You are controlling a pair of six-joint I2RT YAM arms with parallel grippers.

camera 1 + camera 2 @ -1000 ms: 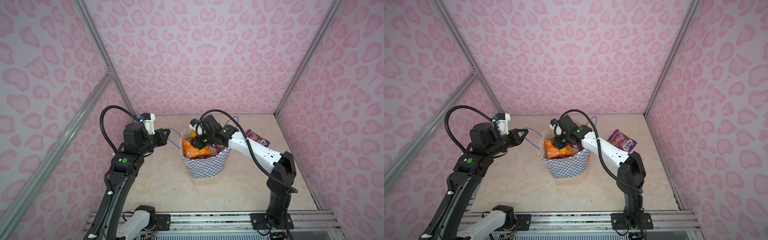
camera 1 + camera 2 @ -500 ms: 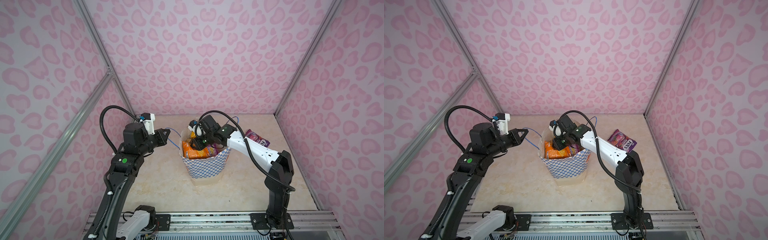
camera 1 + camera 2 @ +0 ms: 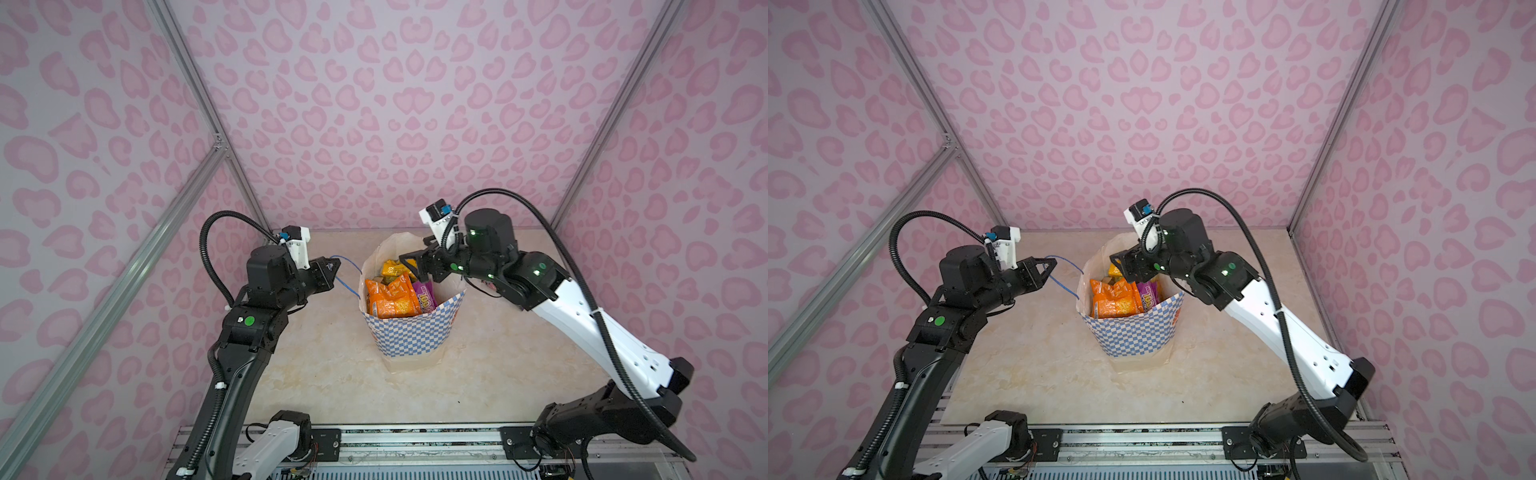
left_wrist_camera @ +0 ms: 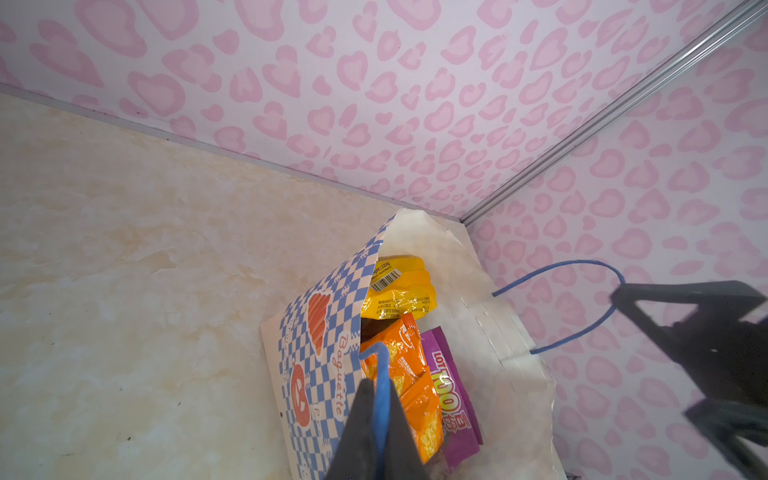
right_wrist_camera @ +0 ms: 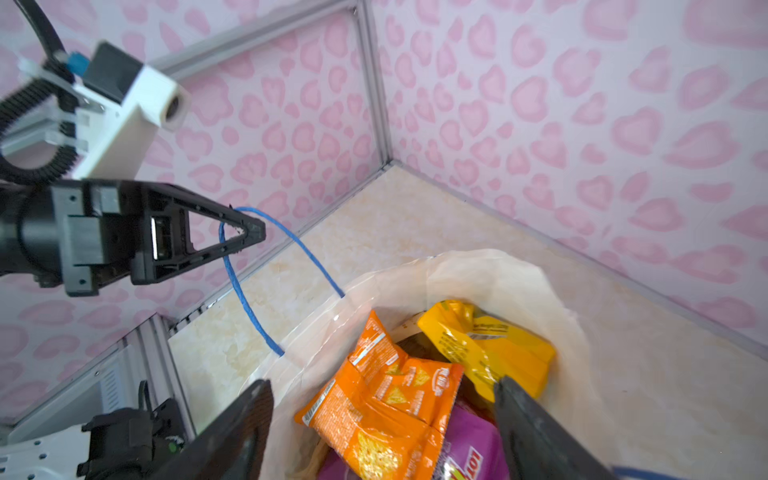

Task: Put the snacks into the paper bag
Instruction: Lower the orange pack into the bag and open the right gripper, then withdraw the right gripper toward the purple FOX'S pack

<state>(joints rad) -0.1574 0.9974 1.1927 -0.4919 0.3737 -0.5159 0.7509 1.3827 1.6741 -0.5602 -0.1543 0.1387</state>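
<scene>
The paper bag (image 3: 1133, 336) stands upright on the table (image 3: 1034, 370), its mouth open, with an orange packet (image 3: 1115, 298), a purple packet (image 3: 1148, 296) beside it and a yellow packet (image 3: 1115, 271) behind them showing inside. To the left of the bag, the left hand (image 3: 1049, 264) is closed on the blue cord handle (image 3: 1064, 275), which runs from the hand's tip down to the bag's near-left rim. The right hand (image 3: 1121, 268) hangs over the far side of the bag's mouth, jaws apart, just above the yellow packet.
</scene>
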